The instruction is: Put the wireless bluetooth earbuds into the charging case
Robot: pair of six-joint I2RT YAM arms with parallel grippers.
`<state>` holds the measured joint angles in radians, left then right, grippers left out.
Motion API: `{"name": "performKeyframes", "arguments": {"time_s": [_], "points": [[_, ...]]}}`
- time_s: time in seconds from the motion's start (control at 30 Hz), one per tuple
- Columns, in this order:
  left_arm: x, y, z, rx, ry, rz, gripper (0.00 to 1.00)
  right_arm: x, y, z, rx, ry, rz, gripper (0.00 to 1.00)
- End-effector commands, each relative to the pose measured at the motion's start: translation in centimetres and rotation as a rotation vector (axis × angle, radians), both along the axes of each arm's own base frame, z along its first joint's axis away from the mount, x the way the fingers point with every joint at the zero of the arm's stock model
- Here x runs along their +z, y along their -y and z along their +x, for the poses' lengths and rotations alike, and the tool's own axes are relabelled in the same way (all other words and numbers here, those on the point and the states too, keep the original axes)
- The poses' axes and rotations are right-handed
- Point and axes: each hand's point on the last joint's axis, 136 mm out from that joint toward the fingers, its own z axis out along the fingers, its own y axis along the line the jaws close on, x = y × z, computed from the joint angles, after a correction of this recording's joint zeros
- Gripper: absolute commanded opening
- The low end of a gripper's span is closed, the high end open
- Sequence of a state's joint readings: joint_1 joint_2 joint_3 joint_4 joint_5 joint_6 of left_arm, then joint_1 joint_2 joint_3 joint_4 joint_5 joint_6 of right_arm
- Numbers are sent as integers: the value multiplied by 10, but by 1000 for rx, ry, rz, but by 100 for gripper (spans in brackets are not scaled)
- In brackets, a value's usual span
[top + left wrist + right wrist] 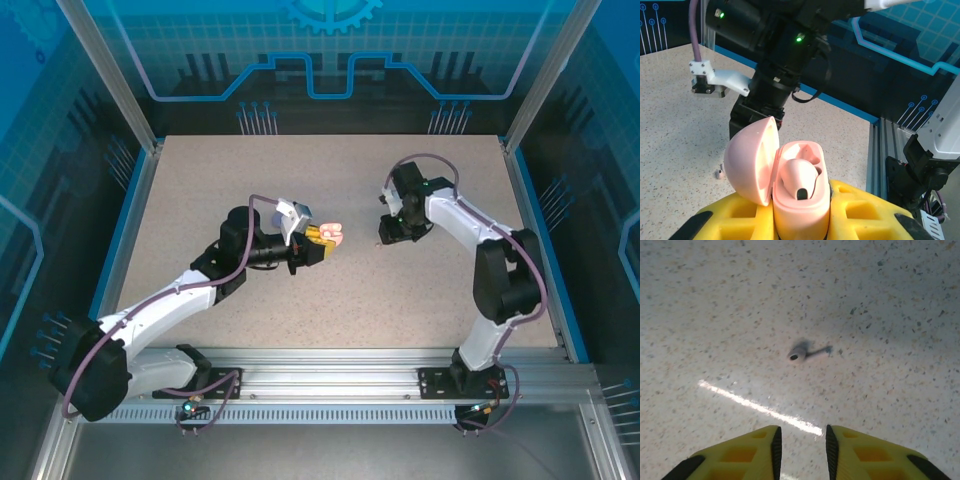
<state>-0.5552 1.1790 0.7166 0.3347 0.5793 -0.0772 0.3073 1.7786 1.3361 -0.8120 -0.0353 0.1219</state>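
Note:
A pink charging case [800, 200] stands upright between the yellow fingers [865, 210] of my left gripper [800, 222], which is shut on it. Its lid [751, 160] hangs open to the left. One pale pink earbud [799, 176] sits in the case. Another small pale earbud [719, 173] lies on the table beyond the lid, below the right arm's black wrist [772, 90]. From the right wrist, that kind of earbud [799, 353] lies on its side ahead of my right gripper [801, 450], whose jaws stand apart with nothing between them. From above, the left gripper [318, 240] and the case [332, 235] face the right gripper [384, 232].
The speckled tabletop [330, 180] is bounded by blue-edged enclosure walls [128, 220]. An aluminium rail [330, 380] with the arm bases runs along the near edge. From the left wrist, that rail is seen to the right of the case.

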Motion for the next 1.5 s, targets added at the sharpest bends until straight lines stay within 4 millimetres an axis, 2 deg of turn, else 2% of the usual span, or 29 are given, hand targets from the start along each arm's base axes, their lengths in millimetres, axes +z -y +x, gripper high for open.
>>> {"name": "performKeyframes", "arguments": {"time_s": [0.0, 0.23, 0.63, 0.97, 1.33, 1.47], "points": [[2, -5, 1, 23, 7, -6, 8, -4, -5, 16, 8, -3, 20, 28], [0, -6, 3, 27, 3, -4, 8, -27, -3, 33, -8, -51, -27, 20], [0, -6, 4, 30, 3, -1, 8, -52, 2, 42, -12, -116, -88, 19], [-3, -5, 5, 30, -2, 4, 8, -67, 8, 30, 11, -178, -130, 21], [-2, -5, 6, 29, -6, 1, 7, -65, 6, 8, 59, -216, -150, 21], [-2, -5, 6, 30, -6, 0, 7, -61, 7, 9, 48, -199, -156, 23]]}}
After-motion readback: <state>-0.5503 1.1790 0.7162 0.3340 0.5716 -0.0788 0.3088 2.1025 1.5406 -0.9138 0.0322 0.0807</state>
